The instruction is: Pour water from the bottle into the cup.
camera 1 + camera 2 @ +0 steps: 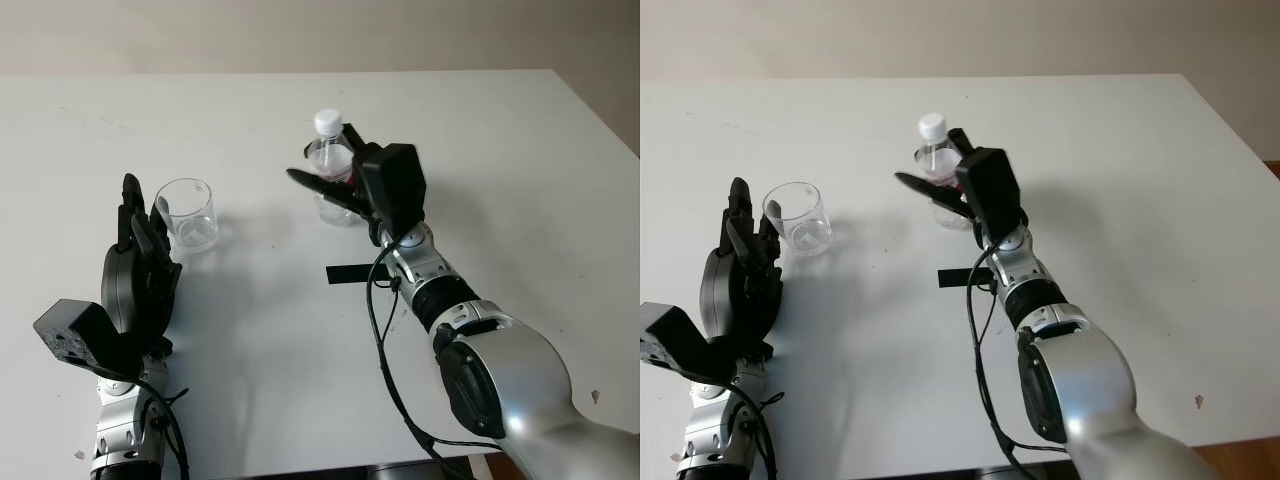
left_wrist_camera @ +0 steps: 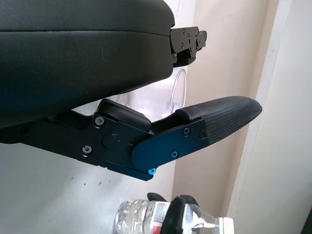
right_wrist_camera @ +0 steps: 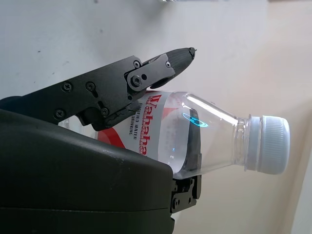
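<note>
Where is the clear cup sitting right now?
The cup stands upright on the white table at left of centre, just ahead of the open left hand and apart from the bottle gripped by the right hand.

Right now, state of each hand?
Left hand: open, holding nothing, beside the cup.
Right hand: fingers around the capped bottle, which stands upright on the table.

i see the clear, white-capped bottle [image 1: 331,160] upright on the table, cap still on; the clear empty cup [image 1: 188,214] stands at its 9 o'clock.
</note>
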